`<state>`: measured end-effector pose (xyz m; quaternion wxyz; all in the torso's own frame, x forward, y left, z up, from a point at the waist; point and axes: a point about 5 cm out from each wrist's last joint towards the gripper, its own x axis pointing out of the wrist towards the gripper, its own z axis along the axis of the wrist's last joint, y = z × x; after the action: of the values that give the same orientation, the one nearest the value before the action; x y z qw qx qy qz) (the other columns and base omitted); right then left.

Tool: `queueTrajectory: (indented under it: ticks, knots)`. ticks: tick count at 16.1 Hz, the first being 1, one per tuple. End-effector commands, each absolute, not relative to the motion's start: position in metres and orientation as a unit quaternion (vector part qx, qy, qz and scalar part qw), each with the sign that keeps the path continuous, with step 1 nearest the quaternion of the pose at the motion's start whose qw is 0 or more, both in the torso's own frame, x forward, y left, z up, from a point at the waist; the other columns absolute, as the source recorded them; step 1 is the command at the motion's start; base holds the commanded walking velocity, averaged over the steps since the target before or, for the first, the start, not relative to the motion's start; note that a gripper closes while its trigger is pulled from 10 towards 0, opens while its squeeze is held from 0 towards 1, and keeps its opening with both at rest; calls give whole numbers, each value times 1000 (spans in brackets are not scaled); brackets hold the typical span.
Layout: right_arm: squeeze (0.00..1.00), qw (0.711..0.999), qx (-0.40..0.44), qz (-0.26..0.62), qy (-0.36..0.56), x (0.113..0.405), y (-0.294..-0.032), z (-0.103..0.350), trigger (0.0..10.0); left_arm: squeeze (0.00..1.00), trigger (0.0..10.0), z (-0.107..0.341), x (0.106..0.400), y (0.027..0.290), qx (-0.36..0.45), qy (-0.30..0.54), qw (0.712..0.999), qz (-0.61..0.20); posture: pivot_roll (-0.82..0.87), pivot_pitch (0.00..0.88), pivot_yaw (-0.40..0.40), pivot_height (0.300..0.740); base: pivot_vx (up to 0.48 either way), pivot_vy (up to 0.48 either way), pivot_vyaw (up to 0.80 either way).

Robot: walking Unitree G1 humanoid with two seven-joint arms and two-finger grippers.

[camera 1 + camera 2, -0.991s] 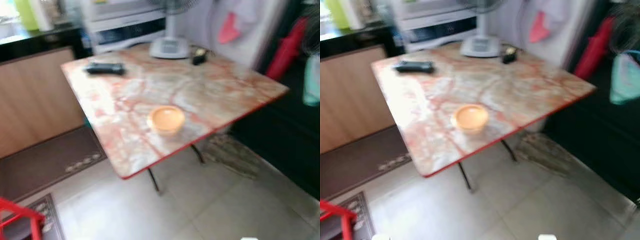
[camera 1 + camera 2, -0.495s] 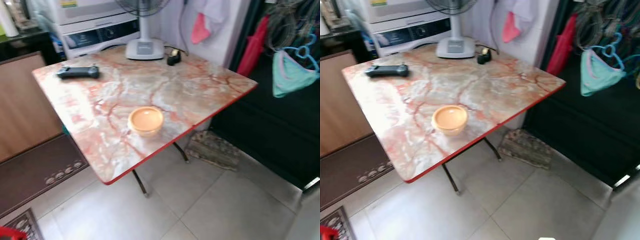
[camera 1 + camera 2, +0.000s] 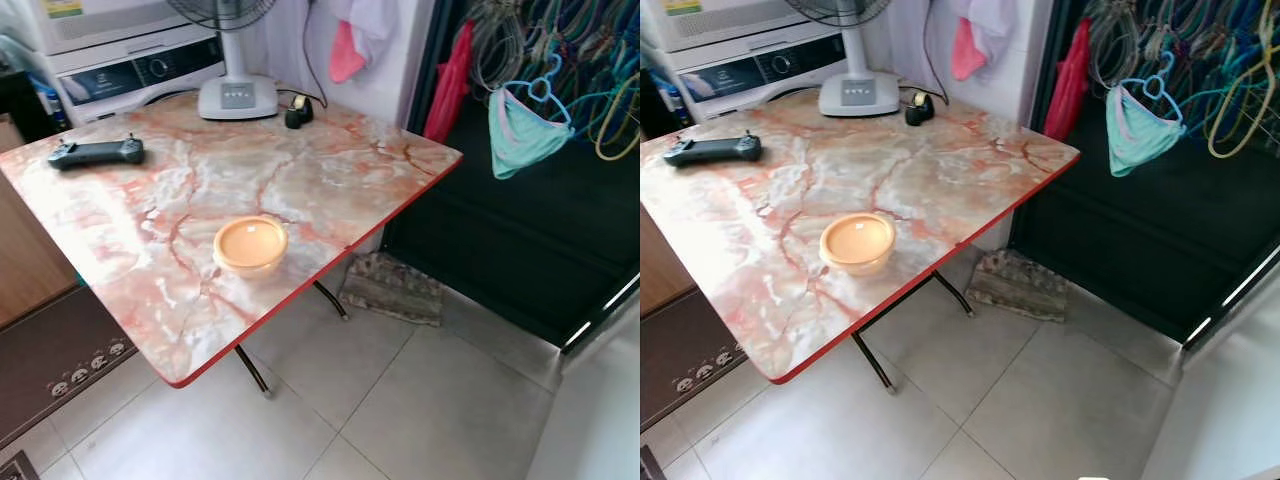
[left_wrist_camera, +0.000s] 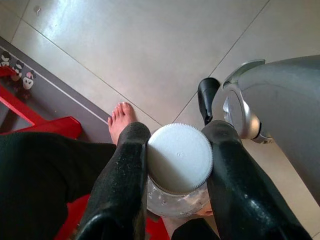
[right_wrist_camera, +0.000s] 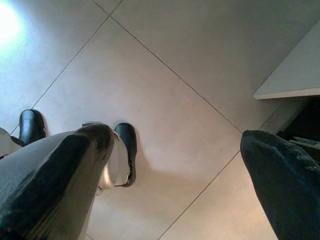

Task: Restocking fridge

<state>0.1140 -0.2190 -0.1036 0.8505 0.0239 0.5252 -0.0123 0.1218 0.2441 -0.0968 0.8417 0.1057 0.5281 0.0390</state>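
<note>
Between left hand fingers, jar, cap toward camera

Marble-look table w/ orange bowl, game controller, fan base; hangers nearby.

Cam panned right over last sec; scene slid left in head views, things themselves not moved. Blur gone, pic sharp now. Table w/ orange bowl sits further left. Red frame at lower left gone from shot. More fully in shot at right: hangers, teal garment, more dark doorway. Fan base and controller shifted left too.
</note>
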Motion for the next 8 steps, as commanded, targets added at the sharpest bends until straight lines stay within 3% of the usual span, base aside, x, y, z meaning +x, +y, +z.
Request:
queueTrajectory:
  ticks: [1, 4, 5, 7, 8]
  knots:
    - [0, 848, 21, -9, 530, 112, -219, -104, 10000, 0, 10000, -98, 116, 247, 104, 537, 836, 45, 73, 0, -17, 740, 0, 0, -800]
    - [0, 847, 21, -6, 531, 112, -218, -105, 10000, 0, 10000, -98, 115, 247, 110, 540, 833, 39, 72, 0, -12, 740, 0, 0, -800]
    - [0, 847, 22, -6, 531, 112, -217, -105, 10000, 0, 10000, -98, 118, 246, 112, 535, 836, 34, 72, 0, -10, 740, 0, 0, 0]
    - [0, 847, 22, -6, 531, 112, -217, -105, 10000, 0, 10000, -97, 119, 246, 125, 535, 835, 29, 71, 0, -11, 740, 0, -397, 0]
    - [0, 847, 23, -6, 531, 112, -217, -104, 10000, 0, 10000, -97, 120, 246, 121, 535, 836, 33, 71, 0, -12, 740, 0, -472, -800]
